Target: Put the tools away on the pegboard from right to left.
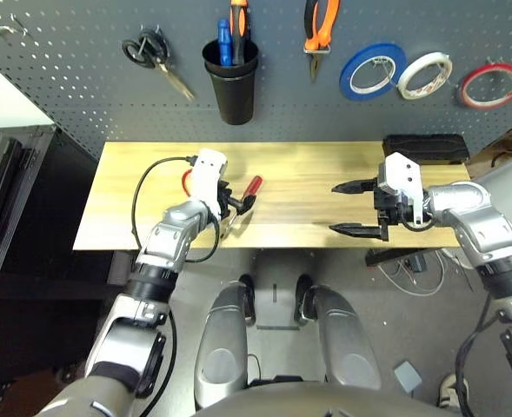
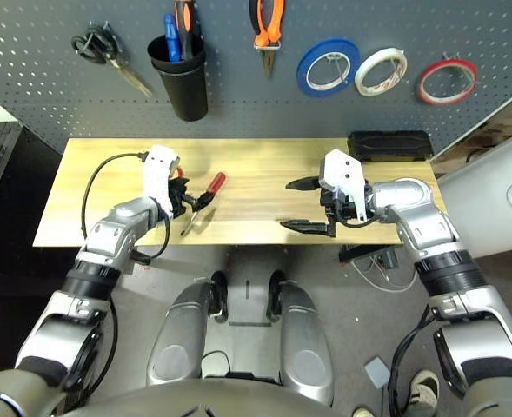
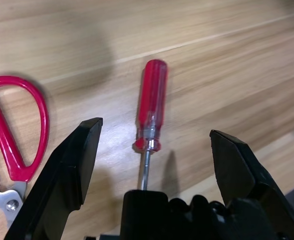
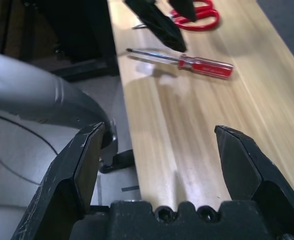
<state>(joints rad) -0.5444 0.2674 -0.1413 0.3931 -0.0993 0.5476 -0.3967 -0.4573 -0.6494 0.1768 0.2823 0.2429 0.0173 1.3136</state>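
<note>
Left wrist view — left tool spread open over the red-handled screwdriver — right tool gaping, empty

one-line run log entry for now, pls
left gripper: open above screwdriver | right gripper: open, empty | pliers: hung on pegboard

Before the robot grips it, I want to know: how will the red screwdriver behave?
The screwdriver should stay stiff, given its straight metal shaft. Its smooth, shiny handle may slip a little. Being roundish, it could roll if nudged.
</note>
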